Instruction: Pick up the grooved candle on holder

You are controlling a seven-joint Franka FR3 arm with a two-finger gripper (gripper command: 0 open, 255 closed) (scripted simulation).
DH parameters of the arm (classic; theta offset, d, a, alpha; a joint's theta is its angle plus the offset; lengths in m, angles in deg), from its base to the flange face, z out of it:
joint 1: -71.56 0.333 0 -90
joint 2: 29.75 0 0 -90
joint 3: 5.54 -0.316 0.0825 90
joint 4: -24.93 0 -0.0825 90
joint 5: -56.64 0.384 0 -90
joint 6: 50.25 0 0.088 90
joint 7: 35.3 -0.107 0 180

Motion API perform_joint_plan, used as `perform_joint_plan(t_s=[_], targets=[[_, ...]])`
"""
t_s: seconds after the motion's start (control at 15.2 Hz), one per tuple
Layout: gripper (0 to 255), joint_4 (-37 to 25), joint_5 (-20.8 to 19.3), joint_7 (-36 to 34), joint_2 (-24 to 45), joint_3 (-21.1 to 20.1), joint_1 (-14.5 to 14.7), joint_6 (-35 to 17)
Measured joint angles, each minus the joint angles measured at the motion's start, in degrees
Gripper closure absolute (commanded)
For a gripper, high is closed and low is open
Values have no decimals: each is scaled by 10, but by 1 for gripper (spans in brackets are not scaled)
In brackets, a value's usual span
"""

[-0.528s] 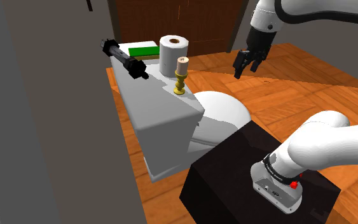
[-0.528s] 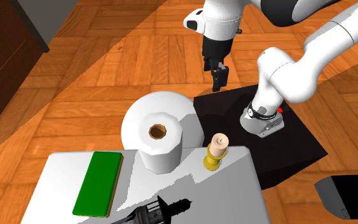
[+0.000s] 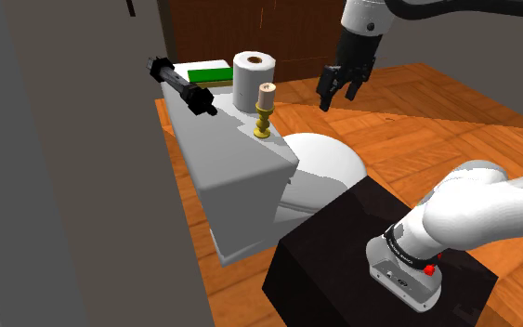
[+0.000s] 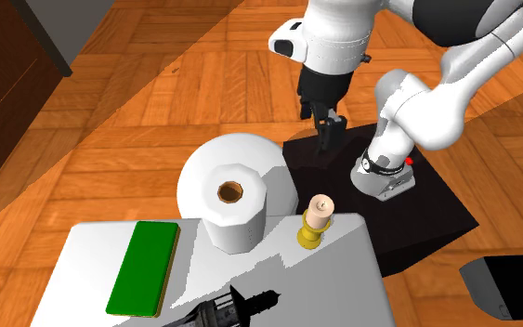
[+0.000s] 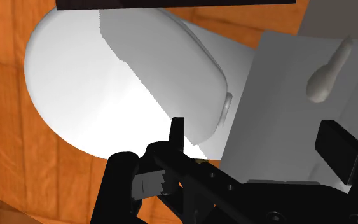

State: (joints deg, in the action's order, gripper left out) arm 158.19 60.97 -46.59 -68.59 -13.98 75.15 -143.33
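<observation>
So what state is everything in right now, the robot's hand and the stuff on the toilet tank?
gripper: open, in the air, holding nothing.
candle on holder: upright on the tank lid, untouched.
toilet paper roll: standing on end, hole upward.
green pad: lying flat.
black flashlight-like thing: lying on its side.
toilet lid: down.

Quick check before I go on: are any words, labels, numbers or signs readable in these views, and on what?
Nothing reads clearly.
Faint white lettering on the dark ring at the arm's base: too small to read.
On the green book, paper roll and candle: no print shows.
</observation>
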Motion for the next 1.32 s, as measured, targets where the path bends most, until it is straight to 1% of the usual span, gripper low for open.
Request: perform_joint_plan(t_s=[0.53, 0.66, 0.79, 0.92, 1.06, 1.32], targets=[[0, -128, 25, -76, 98, -80, 25, 16], [0, -164, 25, -94, 125, -98, 29, 21], [0, -215, 21, -115, 163, -118, 32, 31], [0, -242, 19, -132, 186, -135, 35, 33], [0, -238, 18, -135, 191, -139, 37, 24], [0, -207, 21, -136, 186, -142, 39, -3]])
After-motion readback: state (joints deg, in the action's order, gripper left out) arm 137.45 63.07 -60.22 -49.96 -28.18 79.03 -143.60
